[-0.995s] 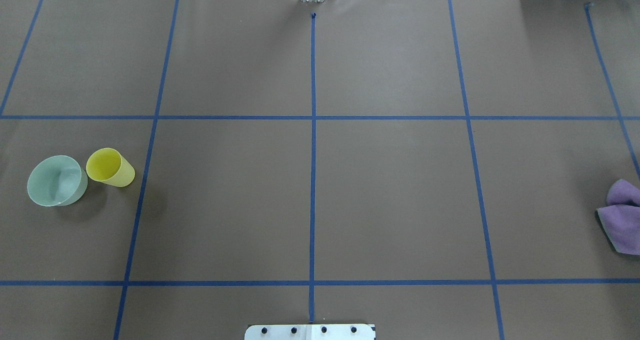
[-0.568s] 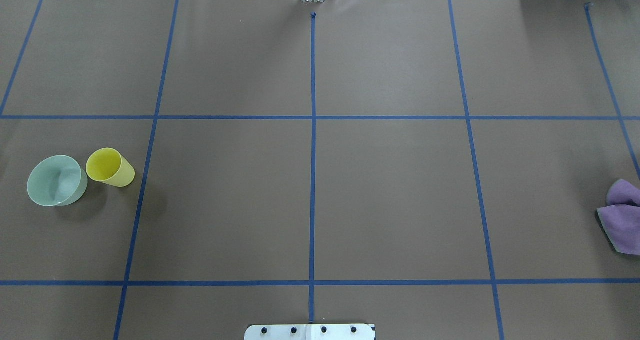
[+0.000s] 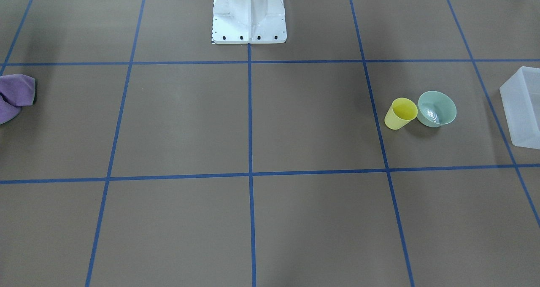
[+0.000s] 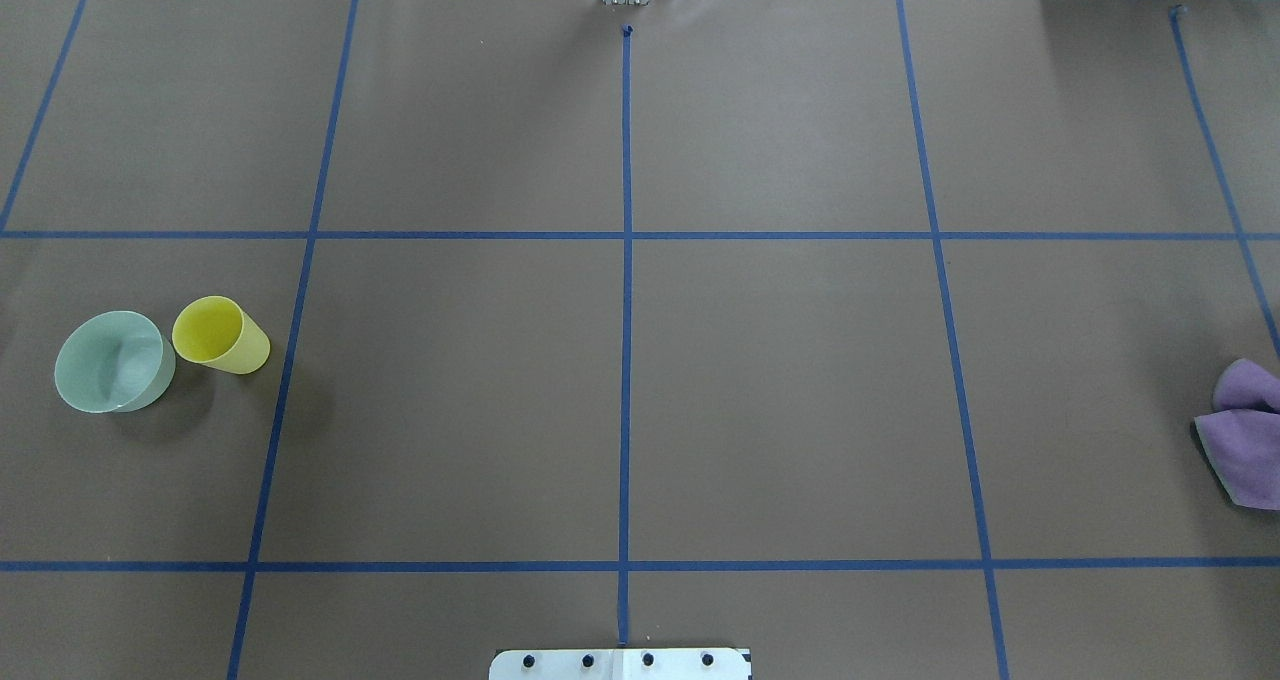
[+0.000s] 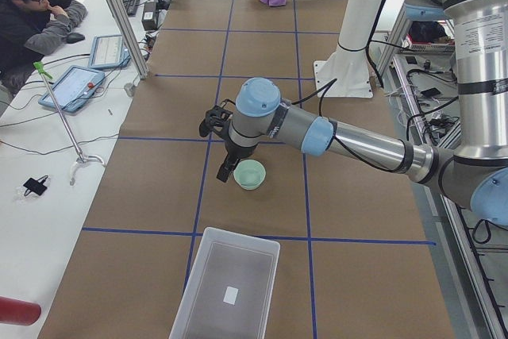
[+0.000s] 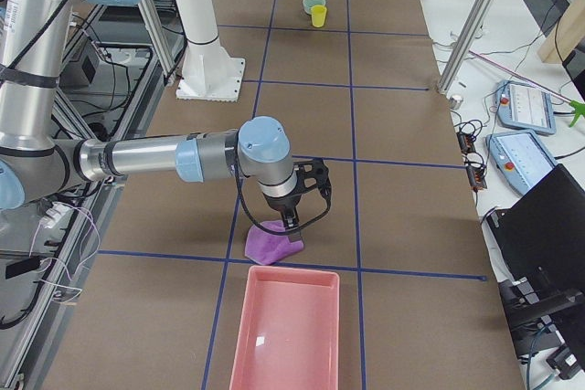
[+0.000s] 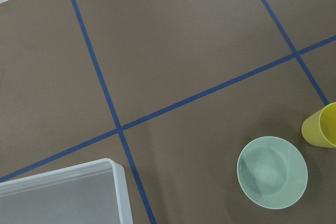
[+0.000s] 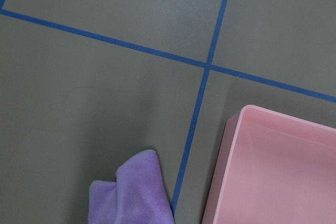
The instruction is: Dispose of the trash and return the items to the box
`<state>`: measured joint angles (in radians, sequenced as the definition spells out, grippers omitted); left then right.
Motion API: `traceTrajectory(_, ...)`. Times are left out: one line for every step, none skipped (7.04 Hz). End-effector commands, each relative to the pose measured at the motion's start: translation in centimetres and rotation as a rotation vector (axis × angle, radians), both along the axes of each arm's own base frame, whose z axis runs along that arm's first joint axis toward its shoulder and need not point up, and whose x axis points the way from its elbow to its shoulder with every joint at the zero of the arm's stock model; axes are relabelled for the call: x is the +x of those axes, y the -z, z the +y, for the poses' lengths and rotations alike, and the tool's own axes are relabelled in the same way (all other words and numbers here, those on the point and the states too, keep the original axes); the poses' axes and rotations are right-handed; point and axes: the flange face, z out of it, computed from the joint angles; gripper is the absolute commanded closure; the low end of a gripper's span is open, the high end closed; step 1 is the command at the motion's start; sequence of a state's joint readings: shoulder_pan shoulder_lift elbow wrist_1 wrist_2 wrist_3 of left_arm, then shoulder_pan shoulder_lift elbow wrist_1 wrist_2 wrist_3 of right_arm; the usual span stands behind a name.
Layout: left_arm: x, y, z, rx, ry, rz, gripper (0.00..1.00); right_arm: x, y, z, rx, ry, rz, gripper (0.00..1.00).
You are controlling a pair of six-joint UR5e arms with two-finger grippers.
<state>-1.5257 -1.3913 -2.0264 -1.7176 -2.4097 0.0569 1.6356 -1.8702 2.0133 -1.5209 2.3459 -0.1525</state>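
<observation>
brown paper-covered table (image 4: 780, 400) with blue tape lines (image 4: 626, 310); an operator (image 5: 32, 13) sits at a side desk.
the translucent bin (image 5: 226, 291) shows a small white label on its floor. near the bin, outside it, the yellow cup (image 4: 220, 335) and mint-green bowl (image 4: 110, 362) stand upright, just beside each other. far from the bin, a purple cloth (image 6: 272, 246) lies by a pink tray (image 6: 288, 335). left gripper (image 5: 225, 168) hangs by the bowl, right gripper (image 6: 291, 224) over the cloth; i cannot tell whether either claw is apart or together.

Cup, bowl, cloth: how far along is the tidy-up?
Nothing looks done: the yellow cup and mint bowl stand outside the box, and the purple cloth lies beside the pink tray. Nothing confirmed in hand; the left gripper hangs near the bowl, the right gripper near the cloth. All placing remains.
</observation>
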Motion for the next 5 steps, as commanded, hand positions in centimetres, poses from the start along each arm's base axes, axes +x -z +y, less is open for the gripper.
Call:
traceTrajectory(7.5,0.8,-0.7,-0.107,0.02,0.008,0.01,-0.3,0.3,-0.2,-0.015,-0.021,-0.009,0.0)
traceTrajectory(11.8,1.7,-0.2,-0.181,0.038,0.058,0.01,-0.3,0.2,-0.2,-0.016,-0.019,-0.009,0.0)
traceTrajectory(15.5,2.1,0.2,-0.201,0.062,0.05,0.01,-0.3,0.2,-0.2,-0.016,-0.019,-0.009,0.0)
traceTrajectory(19.2,2.0,0.7,-0.22,0.067,0.021,0.02,-0.3,0.2,-0.2,-0.017,-0.018,-0.011,0.0)
traceTrajectory(22.6,2.4,0.9,-0.241,0.082,0.001,0.02,-0.4,0.3,-0.2,-0.015,-0.017,-0.016,0.0)
